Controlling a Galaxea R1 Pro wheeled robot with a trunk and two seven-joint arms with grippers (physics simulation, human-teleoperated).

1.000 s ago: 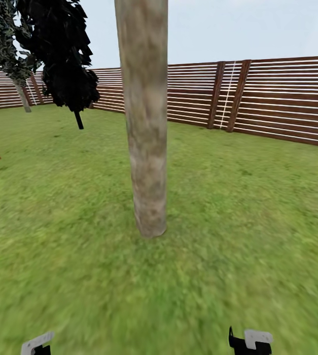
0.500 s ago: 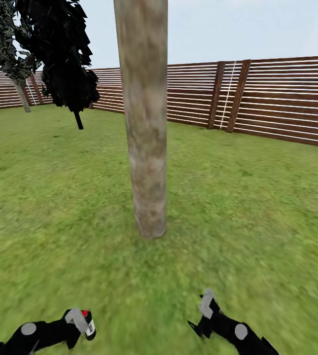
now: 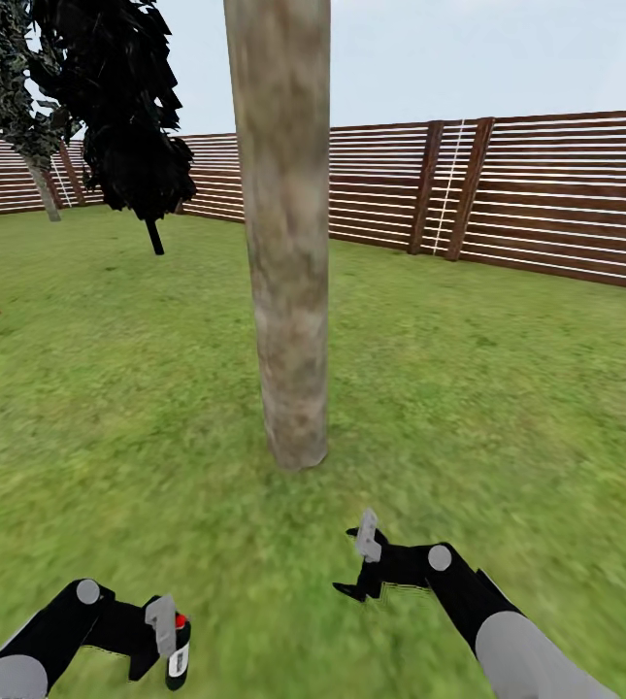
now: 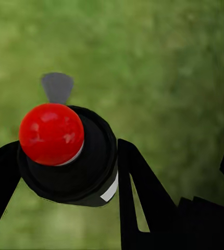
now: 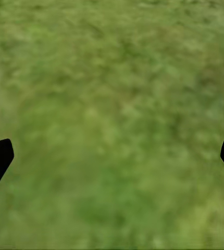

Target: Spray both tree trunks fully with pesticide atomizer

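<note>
We see the tree trunk (image 3: 288,291) as matt, mottled grey-beige bark — smooth rather than rough. The fence (image 3: 545,194) looks like brown wooden slats. The pesticide atomizer (image 4: 70,156) reads as black plastic with a glossy red cap — the lawn (image 3: 468,388) is soft, blurred grass.

green lawn (image 3: 507,388) runs to a brown slat fence (image 3: 565,194) (horizontal boards) under pale sky (image 3: 468,58)

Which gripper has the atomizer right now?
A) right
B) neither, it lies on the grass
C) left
C: the left gripper is shut on the atomizer, fingers against its dark body below the red cap; the right gripper is open over bare grass.
</note>
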